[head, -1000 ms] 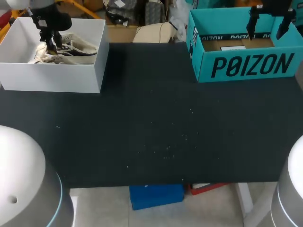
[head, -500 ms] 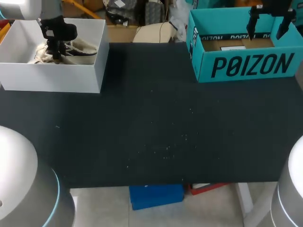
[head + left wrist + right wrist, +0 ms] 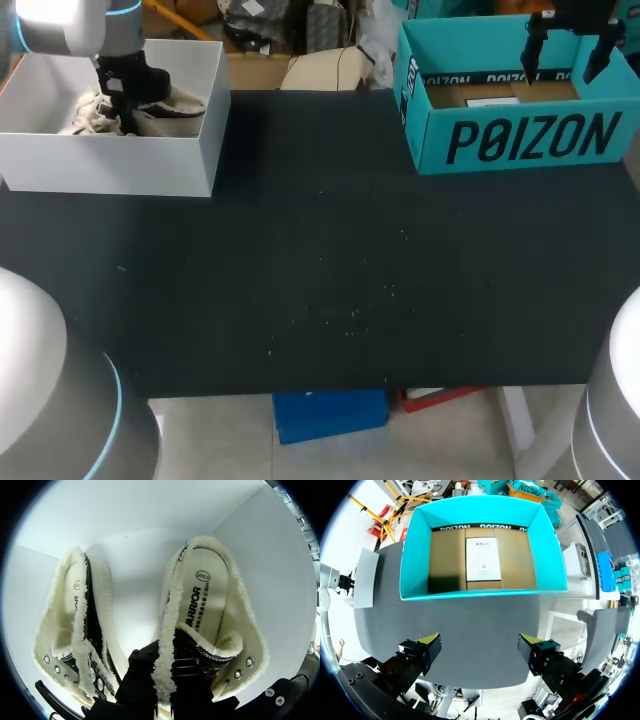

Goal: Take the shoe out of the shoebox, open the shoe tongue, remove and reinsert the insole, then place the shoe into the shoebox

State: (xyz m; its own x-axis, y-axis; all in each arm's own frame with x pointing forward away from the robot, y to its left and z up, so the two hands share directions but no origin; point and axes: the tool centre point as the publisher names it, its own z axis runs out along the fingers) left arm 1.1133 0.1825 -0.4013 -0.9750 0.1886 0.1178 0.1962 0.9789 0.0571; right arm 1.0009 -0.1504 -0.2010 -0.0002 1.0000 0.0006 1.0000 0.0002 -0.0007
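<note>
A white open shoebox (image 3: 110, 165) sits at the far left corner of the black table (image 3: 320, 280), holding two black shoes with cream fleece lining (image 3: 210, 605). The left end effector (image 3: 120, 92) is down inside it, pinching one shoe's fleecy collar. The right end effector (image 3: 480, 647) hangs spread open, holding nothing, over the table just in front of a teal cardboard box (image 3: 480, 594) at the far right corner.
</note>
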